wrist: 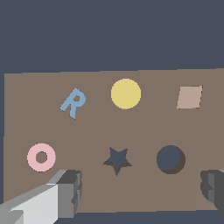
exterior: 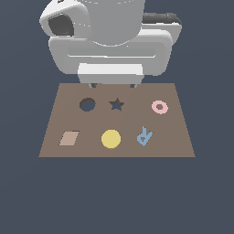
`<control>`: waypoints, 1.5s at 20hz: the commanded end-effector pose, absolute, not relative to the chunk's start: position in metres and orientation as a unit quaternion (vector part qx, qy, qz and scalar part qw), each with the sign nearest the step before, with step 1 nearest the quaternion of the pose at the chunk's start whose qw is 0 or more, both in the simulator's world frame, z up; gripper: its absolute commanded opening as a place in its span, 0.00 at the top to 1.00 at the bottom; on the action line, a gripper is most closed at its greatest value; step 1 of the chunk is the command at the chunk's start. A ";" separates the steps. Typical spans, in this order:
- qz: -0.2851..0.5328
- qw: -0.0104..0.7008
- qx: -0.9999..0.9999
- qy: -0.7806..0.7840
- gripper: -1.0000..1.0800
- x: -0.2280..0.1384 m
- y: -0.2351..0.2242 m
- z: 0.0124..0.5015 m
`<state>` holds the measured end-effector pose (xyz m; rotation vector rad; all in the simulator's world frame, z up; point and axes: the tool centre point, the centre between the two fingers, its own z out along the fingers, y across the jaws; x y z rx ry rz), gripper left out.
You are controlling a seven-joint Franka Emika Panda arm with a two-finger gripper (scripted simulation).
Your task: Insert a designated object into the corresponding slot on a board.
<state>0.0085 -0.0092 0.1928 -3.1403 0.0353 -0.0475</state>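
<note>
The flat yellow disc lies on the brown board, in the front row at the middle; it also shows in the wrist view. The dark round hole is in the back row toward the exterior view's left, and shows in the wrist view. The board fills most of the wrist view. My gripper hangs above the board's far edge, open and empty, with only its fingertips showing below the arm's body. In the wrist view the gripper has its fingers spread wide.
A dark star-shaped hole sits beside the round hole. A pink ring, a blue R-shaped piece and a tan rhombus tile also lie on the board. The arm's white body looms over the far edge.
</note>
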 end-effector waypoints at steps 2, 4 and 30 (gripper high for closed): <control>-0.015 0.000 -1.000 0.012 0.04 0.009 -0.009 0.193; -0.015 0.000 -1.000 0.014 0.04 0.009 -0.009 0.191; -0.002 -0.001 -0.973 0.229 0.04 0.084 -0.014 0.069</control>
